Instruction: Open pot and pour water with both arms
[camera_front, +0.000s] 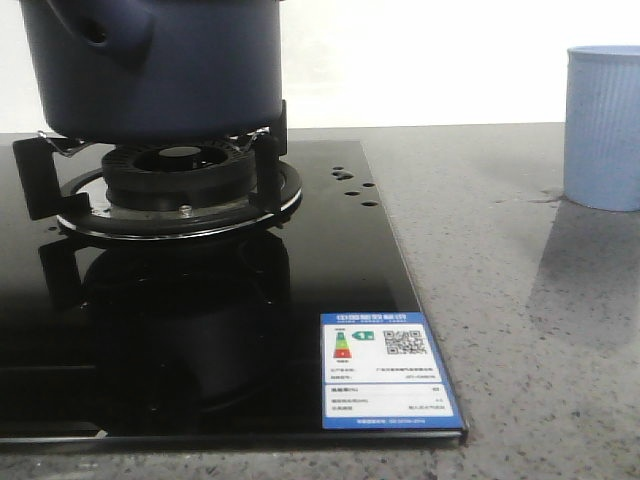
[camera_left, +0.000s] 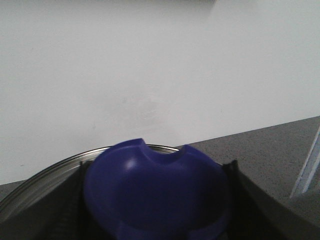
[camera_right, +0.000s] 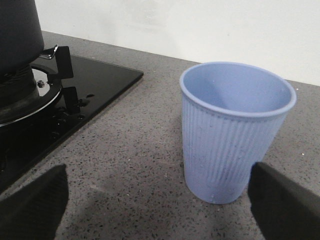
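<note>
While your left claw (camera_left: 155, 210) pinches the lid knob (camera_left: 155, 192) between its fingers, your empty, wide-open right claw (camera_right: 155, 200), cup (camera_right: 235, 130) just ahead, could topple it by closing off-centre.

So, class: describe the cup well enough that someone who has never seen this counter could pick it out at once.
Start at the black glass stove with the dark navy pot on its burner. Move right, off the glass, onto the grey speckled counter. The cup stands there alone and upright: light blue, ribbed sides, open top, far narrower than the pot.
</note>
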